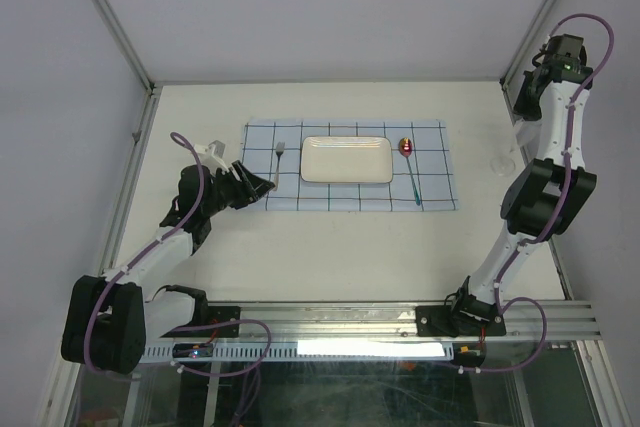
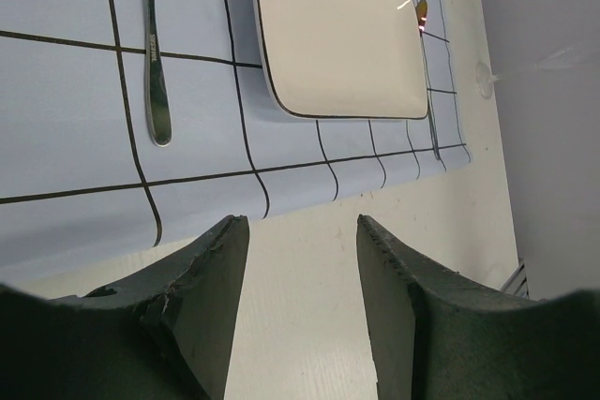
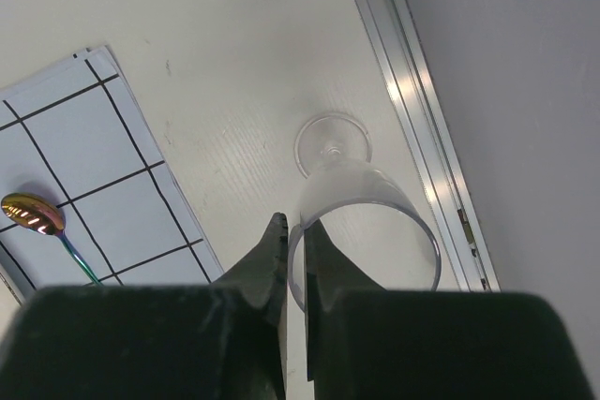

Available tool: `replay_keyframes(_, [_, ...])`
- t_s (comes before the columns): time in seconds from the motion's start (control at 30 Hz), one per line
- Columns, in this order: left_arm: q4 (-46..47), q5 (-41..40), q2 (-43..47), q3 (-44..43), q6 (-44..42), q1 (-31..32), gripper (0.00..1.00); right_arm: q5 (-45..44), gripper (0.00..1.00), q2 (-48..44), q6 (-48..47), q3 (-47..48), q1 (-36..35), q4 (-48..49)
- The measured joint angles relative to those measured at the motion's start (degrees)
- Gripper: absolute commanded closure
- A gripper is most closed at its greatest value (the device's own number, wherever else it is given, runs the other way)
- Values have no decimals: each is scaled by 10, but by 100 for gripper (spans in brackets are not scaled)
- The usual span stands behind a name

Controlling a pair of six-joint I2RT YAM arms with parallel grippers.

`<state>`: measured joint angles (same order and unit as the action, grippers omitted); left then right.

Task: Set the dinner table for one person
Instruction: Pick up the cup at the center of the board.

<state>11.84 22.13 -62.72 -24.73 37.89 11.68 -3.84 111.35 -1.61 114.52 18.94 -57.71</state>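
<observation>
The cream-white dinner table [image 1: 330, 247] carries a pale-blue grid cloth [image 1: 430, 192]. On the cloth lie a white rectangular plate [image 1: 347, 159], a fork [image 1: 281, 154] to its left and an iridescent spoon [image 1: 410, 169] to its right. My left gripper [image 1: 262, 185] is open and empty, low over the table at the cloth's near left edge [image 2: 302, 222]. My right gripper [image 3: 292, 224] is shut on the rim of a clear wine glass [image 3: 361, 208], which stands upright to the right of the cloth [image 1: 504, 159]. Its foot touches the table.
Aluminium rails [image 3: 403, 91] edge the table close to the right of the glass. Grey walls enclose the back and sides. The right arm [image 1: 545, 197] rises high over the right rail.
</observation>
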Motion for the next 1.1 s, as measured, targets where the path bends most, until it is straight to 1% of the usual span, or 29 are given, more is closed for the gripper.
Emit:
replay_keyframes(0.47, [0,-1,-3,0,0,0,49,16,100,0,0,7,0,-1])
replay_keyframes(0.73, [0,-1,-3,0,0,0,49,33,100,0,0,43,-1,-9])
replay_keyframes(0.93, [0,-2,-3,0,0,0,49,54,100,0,1,61,-13,-8])
replay_keyframes(1.1, [0,-2,-3,0,0,0,49,63,100,0,0,65,-42,-9])
